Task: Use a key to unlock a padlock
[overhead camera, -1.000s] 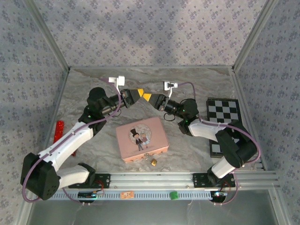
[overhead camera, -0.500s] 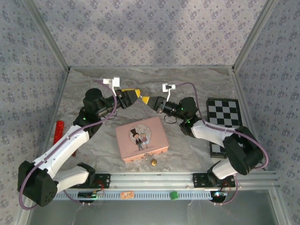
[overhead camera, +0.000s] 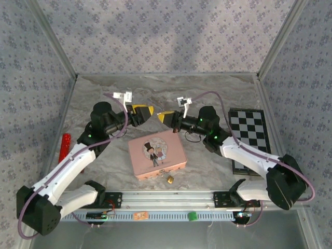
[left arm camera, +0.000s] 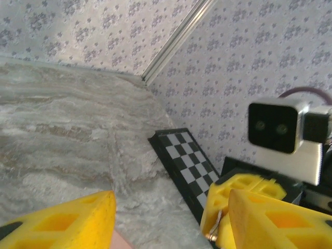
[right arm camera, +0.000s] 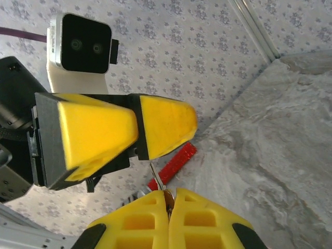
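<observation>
My yellow fingers (left arm camera: 67, 223) stand wide apart. Beyond them the right gripper (left arm camera: 217, 227) pinches a small metal piece (left arm camera: 212, 234), with the checkerboard (left arm camera: 181, 158) behind it.

Key (right arm camera: 165, 196): pinched in the closed right gripper (right arm camera: 168, 199), blade sticking out past the fingertips, shape unreadable.
Padlock (overhead camera: 169, 179): too small from above to tell shackle locked or sprung.
Left gripper (left arm camera: 171, 202): spread wide, both fingers cut off by the bottom edge.
Checkerboard (left arm camera: 181, 158): near end hidden behind the right gripper.
Red bar (right arm camera: 175, 162): lower end hidden.
</observation>
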Controlling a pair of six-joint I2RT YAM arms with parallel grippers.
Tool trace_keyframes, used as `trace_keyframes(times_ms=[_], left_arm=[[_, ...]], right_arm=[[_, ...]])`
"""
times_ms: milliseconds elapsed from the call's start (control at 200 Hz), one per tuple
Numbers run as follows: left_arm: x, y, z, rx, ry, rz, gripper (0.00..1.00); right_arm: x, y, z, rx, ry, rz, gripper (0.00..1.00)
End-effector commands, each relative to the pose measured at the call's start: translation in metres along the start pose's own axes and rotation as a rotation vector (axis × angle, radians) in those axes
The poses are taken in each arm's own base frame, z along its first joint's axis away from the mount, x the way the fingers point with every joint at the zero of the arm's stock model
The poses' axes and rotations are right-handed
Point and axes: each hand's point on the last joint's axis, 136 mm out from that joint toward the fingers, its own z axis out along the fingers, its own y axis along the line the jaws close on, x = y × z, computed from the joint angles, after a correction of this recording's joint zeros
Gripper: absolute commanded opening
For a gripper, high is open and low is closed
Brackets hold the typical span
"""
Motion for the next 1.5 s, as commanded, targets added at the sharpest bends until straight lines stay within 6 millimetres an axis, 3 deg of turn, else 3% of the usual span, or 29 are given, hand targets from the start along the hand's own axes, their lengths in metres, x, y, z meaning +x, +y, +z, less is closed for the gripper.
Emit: trace_keyframes(times_ms=[0, 45, 105, 170, 305, 440, 460, 495, 580, 660, 730, 955, 1164, 1344, 1494], left_arm=[[0.006, 0.007, -0.016, -0.109, 0.042, 0.076, 0.63], [0.010, 0.023, -0.025, -0.269, 0.079, 0.091, 0.64], [0.018, 0.058, -0.056, -0.611, 0.132, 0.062, 0.66], [0.031, 0.067, -0.080, -0.747, 0.207, 0.076, 0.66], [0.067, 0.057, -0.097, -0.778, 0.356, 0.147, 0.73], [0.129, 0.035, -0.091, -0.678, 0.614, 0.192, 0.83], [0.138, 0.031, -0.090, -0.662, 0.653, 0.210, 0.86], [0.154, 0.024, -0.089, -0.638, 0.722, 0.244, 0.99], [0.196, 0.005, -0.089, -0.523, 0.908, 0.330, 1.00], [0.216, -0.003, -0.089, -0.494, 0.997, 0.416, 1.00], [0.228, 0.000, -0.088, -0.524, 1.053, 0.457, 1.00], [0.245, 0.033, -0.085, -0.679, 1.166, 0.647, 1.00], [0.240, 0.054, -0.076, -0.799, 1.178, 0.764, 1.00], [0.240, 0.068, -0.064, -0.858, 1.183, 0.765, 1.00], [0.227, 0.085, -0.049, -0.881, 1.142, 0.708, 1.00]], right_arm=[[-0.006, 0.001, -0.012, 0.110, 0.031, -0.130, 0.00], [-0.005, -0.006, -0.019, 0.170, 0.044, -0.158, 0.00], [0.000, -0.020, -0.032, 0.277, 0.068, -0.185, 0.00], [0.003, -0.037, -0.047, 0.382, 0.089, -0.204, 0.00], [0.014, -0.061, -0.070, 0.506, 0.126, -0.223, 0.00], [0.015, -0.076, -0.089, 0.579, 0.114, -0.223, 0.00], [0.014, -0.078, -0.092, 0.590, 0.108, -0.223, 0.00], [0.011, -0.081, -0.097, 0.608, 0.095, -0.221, 0.00], [0.004, -0.088, -0.109, 0.649, 0.059, -0.223, 0.00], [-0.004, -0.091, -0.119, 0.678, 0.027, -0.229, 0.00], [-0.010, -0.092, -0.127, 0.691, 0.002, -0.228, 0.00], [-0.013, -0.100, -0.145, 0.720, -0.064, -0.218, 0.00], [-0.012, -0.107, -0.151, 0.718, -0.081, -0.185, 0.00], [-0.010, -0.112, -0.149, 0.709, -0.077, -0.166, 0.00], [-0.010, -0.113, -0.149, 0.699, -0.076, -0.159, 0.00]])
